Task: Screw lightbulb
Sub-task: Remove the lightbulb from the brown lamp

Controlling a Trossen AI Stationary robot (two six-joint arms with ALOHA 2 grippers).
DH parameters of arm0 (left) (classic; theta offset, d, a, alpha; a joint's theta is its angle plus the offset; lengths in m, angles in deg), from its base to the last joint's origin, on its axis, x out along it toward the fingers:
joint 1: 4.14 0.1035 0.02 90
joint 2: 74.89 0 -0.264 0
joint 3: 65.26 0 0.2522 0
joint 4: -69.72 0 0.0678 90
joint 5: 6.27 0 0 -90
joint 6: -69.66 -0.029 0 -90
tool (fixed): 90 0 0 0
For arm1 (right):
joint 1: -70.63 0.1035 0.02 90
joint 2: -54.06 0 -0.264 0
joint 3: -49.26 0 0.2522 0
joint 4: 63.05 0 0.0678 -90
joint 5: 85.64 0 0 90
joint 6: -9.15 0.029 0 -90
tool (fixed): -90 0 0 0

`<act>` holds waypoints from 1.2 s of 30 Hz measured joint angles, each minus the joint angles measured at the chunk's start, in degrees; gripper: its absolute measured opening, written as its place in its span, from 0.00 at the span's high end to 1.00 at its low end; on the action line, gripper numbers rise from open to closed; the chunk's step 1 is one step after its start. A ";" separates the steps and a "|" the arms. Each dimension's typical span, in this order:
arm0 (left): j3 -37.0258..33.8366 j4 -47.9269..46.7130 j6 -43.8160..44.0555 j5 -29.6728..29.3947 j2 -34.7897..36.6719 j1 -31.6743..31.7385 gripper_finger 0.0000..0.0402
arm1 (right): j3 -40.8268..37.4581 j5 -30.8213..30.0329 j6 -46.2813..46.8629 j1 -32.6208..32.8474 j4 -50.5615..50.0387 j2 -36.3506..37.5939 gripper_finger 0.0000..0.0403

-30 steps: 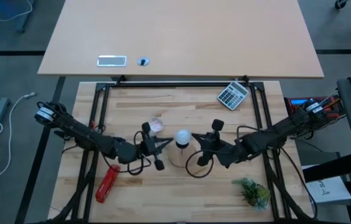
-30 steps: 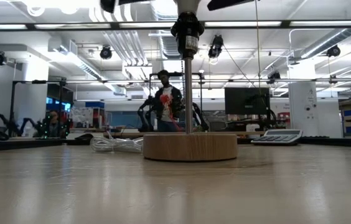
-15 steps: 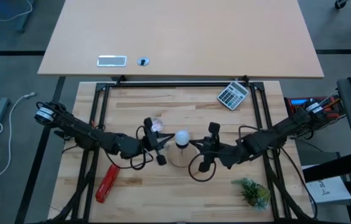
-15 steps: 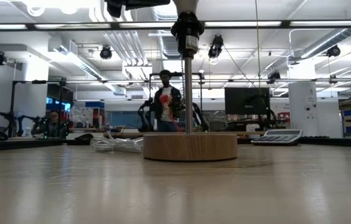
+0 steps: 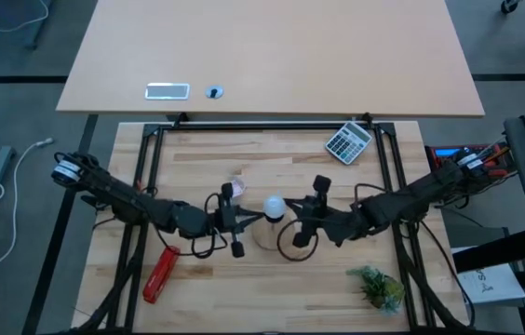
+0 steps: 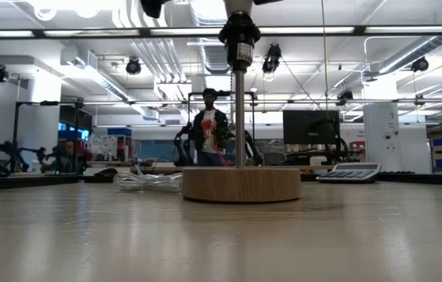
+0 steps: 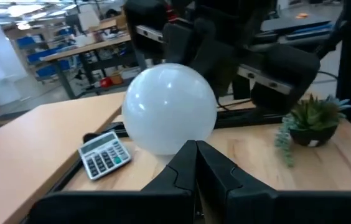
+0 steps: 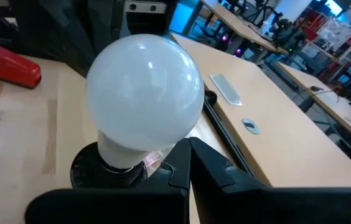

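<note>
One lightbulb (image 5: pixel 274 205) is sitting between two closed, empty pincers: left gripper (image 5: pixel 244 216) and right gripper (image 5: pixel 295 221) flanking it mid-desk.

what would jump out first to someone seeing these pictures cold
The white lightbulb at the middle of the table, sitting in a black socket atop a post on a round wooden base. The shut left pincer and shut right pincer flank it closely from either side. Farther out lie a red stapler at the near left, a calculator at the far right and a small green plant at the near right.
</note>
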 joint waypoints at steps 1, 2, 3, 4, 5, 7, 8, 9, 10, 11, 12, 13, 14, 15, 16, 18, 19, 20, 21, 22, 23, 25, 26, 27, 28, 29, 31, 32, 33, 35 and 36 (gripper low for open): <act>0.00 -0.02 0.15 0.86 0.00 0.10 1.00 | 0.00 -0.16 -0.16 -0.17 -0.21 0.00 1.00; 0.00 -0.02 0.40 2.07 0.00 0.19 1.00 | 0.00 -0.18 -0.19 -0.37 -0.32 0.00 1.00; 0.00 0.06 0.56 2.72 0.00 0.19 1.00 | 0.00 0.10 -0.21 -0.55 -0.17 0.00 1.00; 0.00 0.07 0.57 3.09 0.00 0.15 1.00 | 0.00 0.60 -0.23 -0.77 0.13 -0.01 1.00; 0.00 0.01 0.57 2.64 0.00 0.14 1.00 | -0.07 0.71 -0.33 -0.96 0.15 -0.04 1.00; 0.00 -0.56 0.31 -0.22 0.00 -0.16 1.00 | -0.31 0.28 -0.47 -1.06 -0.57 -0.04 1.00; 0.00 -0.92 0.21 -2.24 0.00 -0.54 1.00 | -0.33 0.22 -0.43 -1.06 -1.22 -0.04 1.00; 0.00 -1.12 0.16 -4.25 0.02 -0.89 1.00 | -0.31 -0.04 -0.20 -1.01 -1.91 -0.04 1.00; 0.00 -1.30 0.14 -5.70 0.02 -1.17 1.00 | -0.31 -1.04 0.15 -0.99 -3.32 -0.01 1.00; 0.00 -1.63 0.12 -6.75 0.06 -1.44 1.00 | -0.31 -2.10 0.50 -0.90 -4.84 0.05 1.00; 0.00 -2.09 0.12 -7.57 0.09 -1.74 1.00 | -0.31 -2.72 1.01 -0.86 -5.66 0.08 1.00; 0.00 -2.44 0.12 -7.97 0.09 -1.96 1.00 | -0.31 -3.33 1.78 -0.66 -6.69 0.18 1.00; 0.00 -2.56 0.13 -8.48 0.09 -2.02 1.00 | -0.31 -3.72 2.48 -0.60 -8.11 0.43 1.00; 0.00 -2.55 0.14 -8.93 0.09 -2.03 1.00 | -0.31 -3.87 3.29 -0.53 -9.49 0.67 1.00; 0.00 -2.51 0.14 -9.49 0.10 -2.03 1.00 | -0.31 -4.00 4.28 -0.41 -10.64 0.90 1.00; 0.00 -2.51 0.02 -11.78 0.11 -2.02 1.00 | -0.31 -3.98 6.31 -0.19 -13.39 1.65 1.00; 0.00 -2.59 -0.06 -13.16 0.11 -2.02 1.00 | -0.31 -3.94 7.14 -0.06 -14.37 2.19 1.00; 0.00 -2.75 -0.08 -14.03 0.11 -2.02 1.00 | -0.31 -3.94 7.51 0.03 -14.71 2.69 1.00; 0.00 -2.87 -0.13 -14.51 0.11 -1.95 1.00 | -0.29 -3.89 7.58 0.30 -14.71 3.14 1.00; 0.00 -2.94 -0.38 -14.48 0.11 -1.80 1.00 | -0.26 -3.43 7.37 0.64 -14.67 3.70 1.00; 0.00 -2.92 -0.69 -13.91 0.11 -1.51 1.00 | -0.26 -2.13 6.93 0.89 -14.45 4.17 1.00; 0.00 -2.67 -1.00 -11.87 0.11 -0.87 1.00 | -0.26 2.31 5.98 1.07 -11.68 4.68 1.00; 0.00 -2.48 -1.05 -10.95 0.11 -0.59 1.00 | -0.26 4.82 5.61 1.13 -10.07 4.76 1.00; 0.00 -2.01 -1.11 -10.15 0.11 -0.35 1.00 | -0.26 7.26 4.86 1.13 -8.36 4.76 1.00; 0.00 -1.28 -1.13 -9.35 0.11 -0.12 1.00 | -0.26 9.34 4.24 1.08 -6.55 4.74 1.00; 0.00 -0.68 -1.13 -8.30 0.12 0.04 1.00 | -0.26 10.68 3.43 1.08 -5.03 4.58 1.00; 0.04 -0.09 -1.13 -6.73 0.13 0.15 1.00 | -0.26 11.11 2.79 1.08 -2.71 4.21 1.00; 0.04 -0.07 -1.17 -6.33 0.13 0.17 1.00 | -0.26 11.13 2.67 1.09 -2.68 4.15 1.00; 0.04 -0.06 -1.40 -5.89 0.13 0.12 1.00 | -0.26 11.13 2.68 1.08 -2.80 4.13 1.00; 0.04 -0.02 -1.55 -5.48 0.13 0.12 1.00 | -0.26 11.10 2.68 0.92 -2.66 4.13 1.00; 0.04 -0.01 -1.56 -4.86 0.13 0.14 1.00 | -0.28 11.05 2.66 0.86 -2.66 4.13 1.00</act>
